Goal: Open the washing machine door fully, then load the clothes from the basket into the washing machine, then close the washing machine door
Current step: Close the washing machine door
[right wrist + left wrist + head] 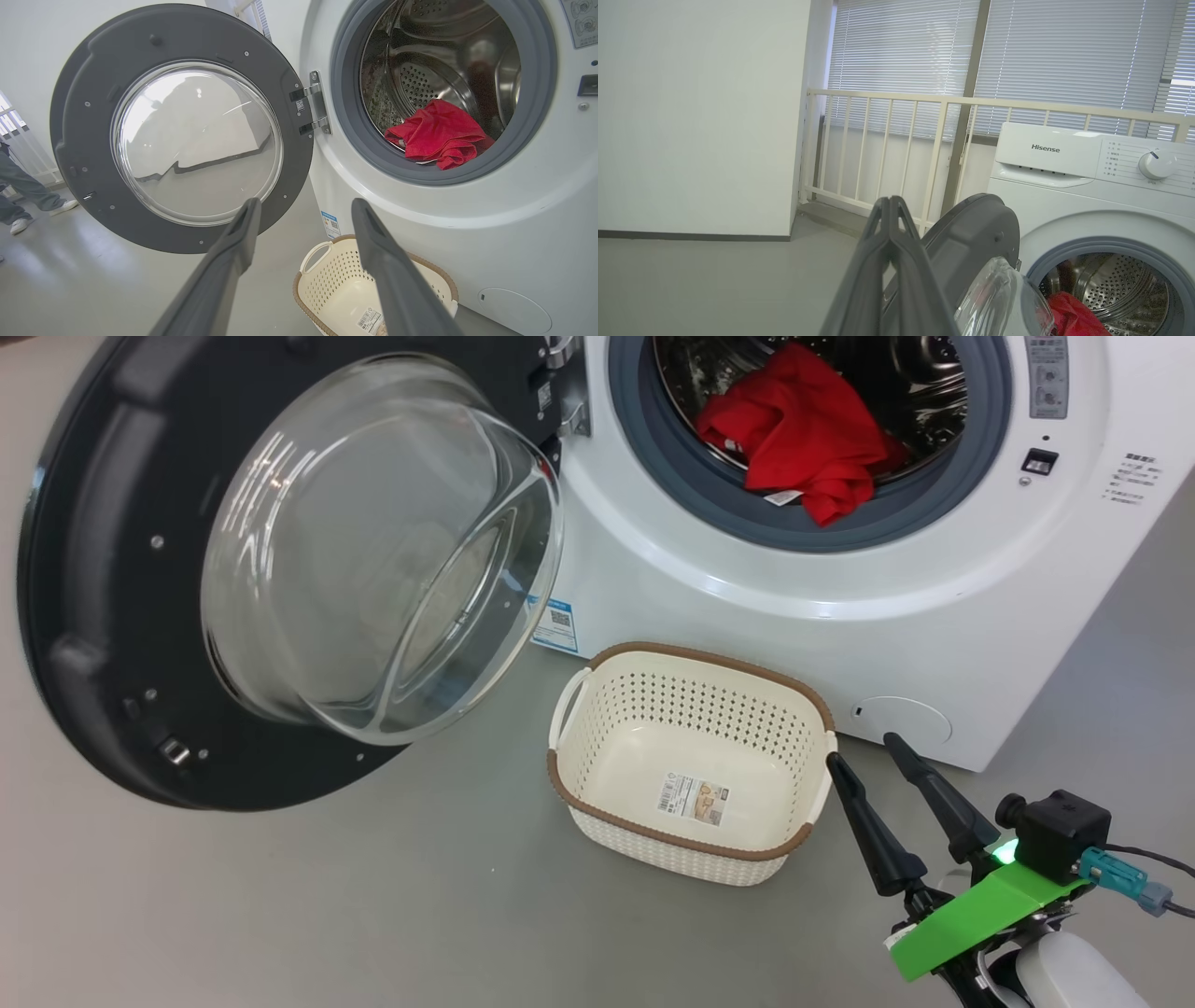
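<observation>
the clothes (803, 429) lie in the drum mouth of the washing machine (840, 616), far beyond the right hand (863, 749), which hovers spread and empty just right of the basket (653, 709) on the floor (373, 896), while the left hand (890, 200) is clenched on nothing left of the open door (103, 616).

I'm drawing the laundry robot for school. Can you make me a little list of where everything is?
door: wide open
clothes: red, in the washer, one edge over the grey gasket
basket: no clothes in it, on the floor before the washer
left gripper: shut, holding nothing
right gripper: open, holding nothing, near the basket
</observation>
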